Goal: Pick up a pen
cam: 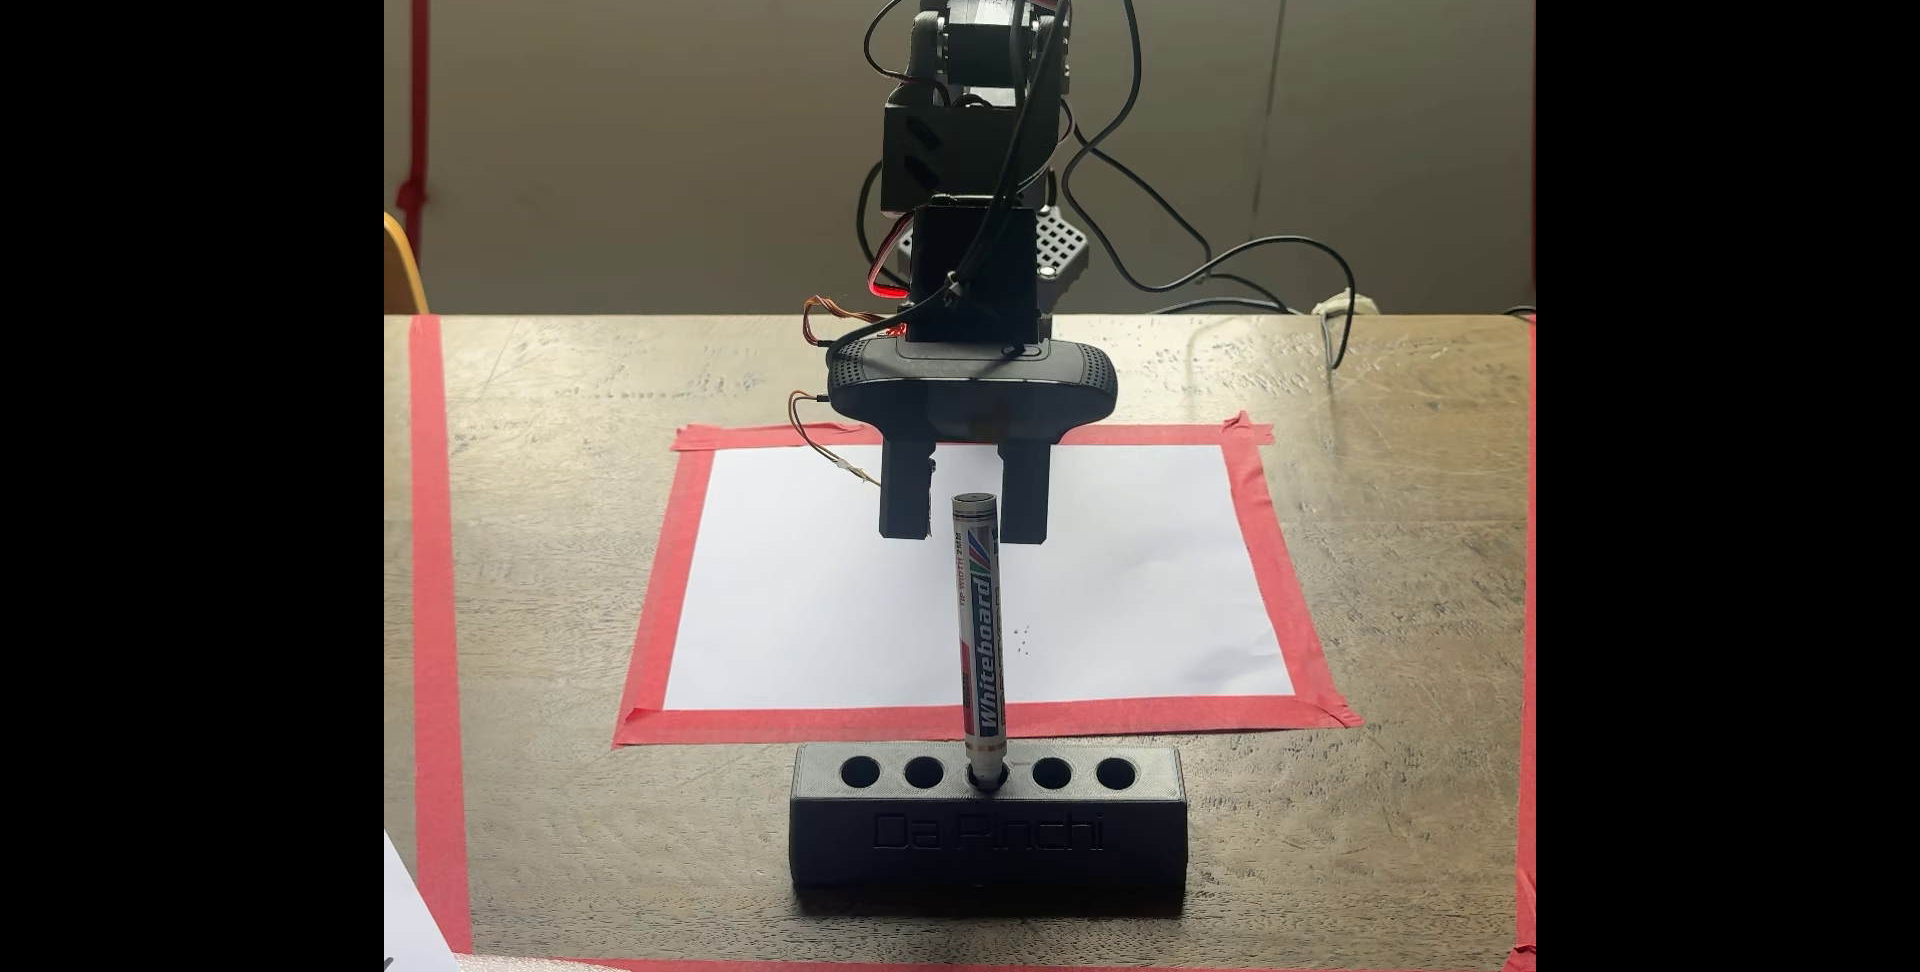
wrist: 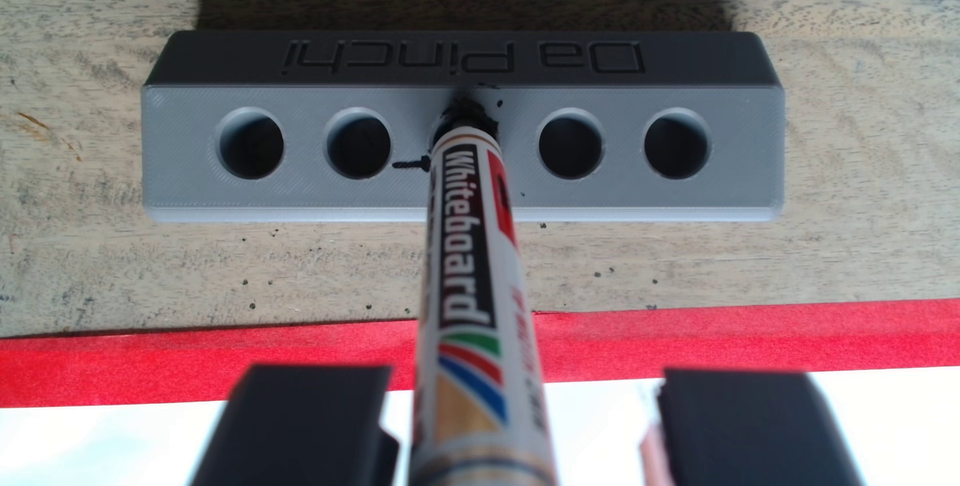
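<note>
The white pen (wrist: pixel 470 278) with its "Whiteboard" band stands tip down in the middle hole of a grey block holder (wrist: pixel 311 195) marked "Da Pinchi". In the fixed view the pen (cam: pixel 982 640) rises nearly upright from the holder (cam: pixel 987 837) at the table's front. My gripper (cam: pixel 964 536) hangs open around the pen's upper end, one finger on each side. In the wrist view the gripper (wrist: pixel 524 379) shows both black fingers at the bottom; the pen passes close beside the left finger (wrist: pixel 306 423), with a wide gap to the right one.
The holder has two vacant holes on each side of the pen. Behind it lies a white sheet (cam: pixel 831 598) framed in red tape (cam: pixel 987 721). Red tape lines (cam: pixel 436 619) mark the wooden table. Cables (cam: pixel 1226 276) trail at the back right.
</note>
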Available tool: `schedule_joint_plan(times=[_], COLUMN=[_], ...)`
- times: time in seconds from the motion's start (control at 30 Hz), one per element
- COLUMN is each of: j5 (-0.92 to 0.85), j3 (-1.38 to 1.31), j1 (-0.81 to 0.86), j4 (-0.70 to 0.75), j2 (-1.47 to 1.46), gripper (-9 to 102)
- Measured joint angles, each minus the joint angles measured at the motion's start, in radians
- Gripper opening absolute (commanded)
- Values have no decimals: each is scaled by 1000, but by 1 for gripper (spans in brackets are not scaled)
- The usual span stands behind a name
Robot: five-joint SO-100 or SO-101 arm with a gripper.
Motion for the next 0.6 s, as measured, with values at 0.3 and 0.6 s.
schedule_joint_plan(times=[0.3, 0.6], j5=[0, 0], j3=[0, 0], j1=[-2, -2], j4=[9, 21], j2=[-6, -5], gripper=[101, 101])
